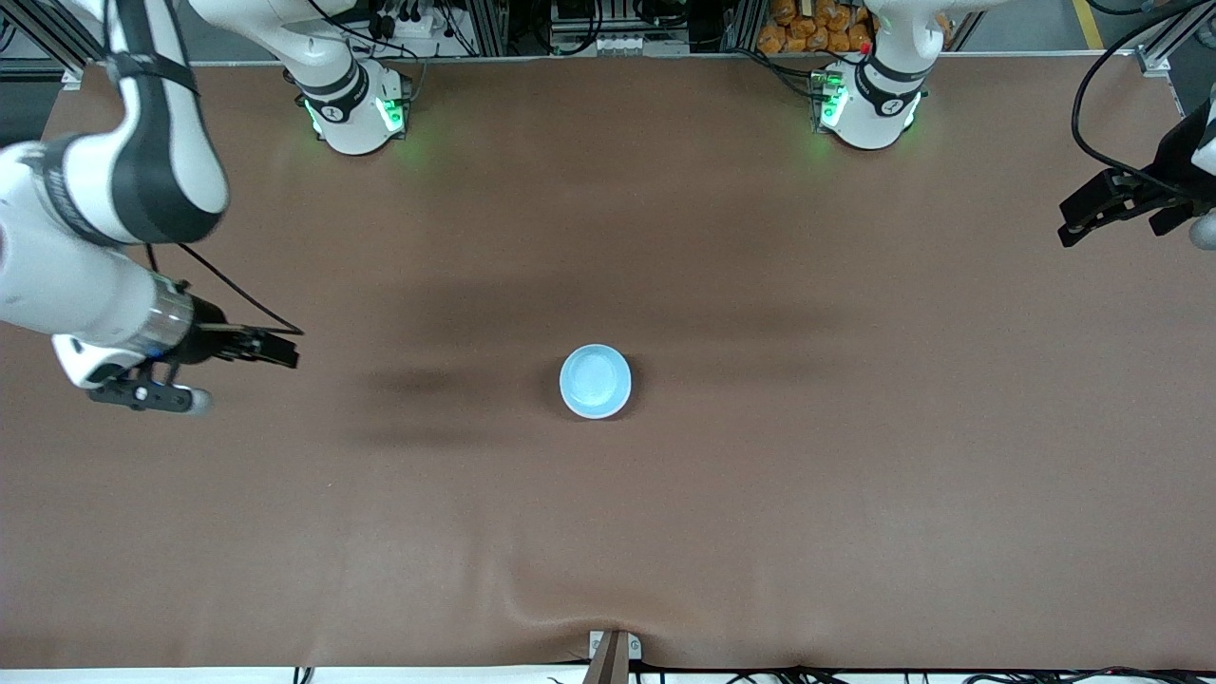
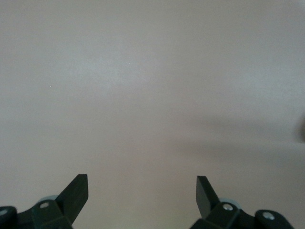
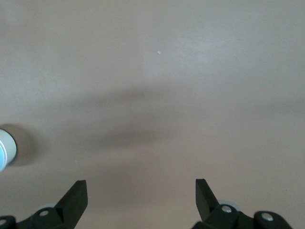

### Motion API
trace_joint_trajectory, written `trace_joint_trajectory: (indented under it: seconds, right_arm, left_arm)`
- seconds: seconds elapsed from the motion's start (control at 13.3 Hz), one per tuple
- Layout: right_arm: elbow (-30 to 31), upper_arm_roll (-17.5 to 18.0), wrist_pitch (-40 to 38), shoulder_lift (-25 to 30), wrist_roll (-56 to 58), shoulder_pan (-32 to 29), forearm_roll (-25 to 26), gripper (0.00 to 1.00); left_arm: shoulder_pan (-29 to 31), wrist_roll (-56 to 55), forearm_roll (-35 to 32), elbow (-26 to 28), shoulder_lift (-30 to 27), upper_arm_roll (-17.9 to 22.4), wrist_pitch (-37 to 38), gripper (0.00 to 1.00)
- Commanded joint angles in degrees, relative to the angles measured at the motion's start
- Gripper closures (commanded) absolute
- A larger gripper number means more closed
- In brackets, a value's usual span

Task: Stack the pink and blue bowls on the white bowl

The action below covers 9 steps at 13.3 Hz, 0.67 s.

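The light blue bowl (image 1: 595, 381) stands upright in the middle of the table. No pink or white bowl shows apart from it, and from above I cannot tell whether they sit under it. In the right wrist view its edge (image 3: 5, 151) shows a pale wall with blue beside it. My right gripper (image 1: 288, 348) is open and empty above the table toward the right arm's end, well apart from the bowl; its open fingers (image 3: 76, 195) frame bare table. My left gripper (image 1: 1072, 226) is open and empty above the left arm's end; its fingers (image 2: 76, 193) frame bare table.
The brown table cover (image 1: 760, 494) has a raised fold at the edge nearest the front camera, by a small bracket (image 1: 613, 651). The two arm bases (image 1: 356, 109) (image 1: 869, 100) stand along the table's edge farthest from that camera.
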<state>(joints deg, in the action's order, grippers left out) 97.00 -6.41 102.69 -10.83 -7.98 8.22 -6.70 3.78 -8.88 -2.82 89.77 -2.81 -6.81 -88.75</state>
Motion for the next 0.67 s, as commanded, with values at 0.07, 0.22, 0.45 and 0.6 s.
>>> trace_joint_trajectory:
  seconds: [0.07, 0.22, 0.45, 0.6]
  right_arm:
    - [4.6, 1.0, -3.2, 8.7, 7.5, -5.6, 2.1, 0.00]
    - [4.6, 1.0, -6.1, 11.6, 11.4, -8.6, 2.1, 0.00]
    - [4.1, 1.1, -11.0, 16.1, 12.2, -11.6, 3.2, 0.00]
    - [2.4, 1.6, -14.1, 16.4, 11.2, -12.0, 3.3, 0.00]
  left_arm:
    - [-0.2, 0.7, 0.9, -0.1, -0.1, 0.2, 0.1, 0.00]
    - [-0.1, 0.7, 0.9, -0.4, -0.1, 0.2, 0.1, 0.00]
    - [-0.2, 0.4, 2.6, -0.3, 0.0, 0.3, -0.1, 0.00]
    - [-0.1, 0.4, 2.5, -0.1, 0.0, 0.3, -0.1, 0.00]
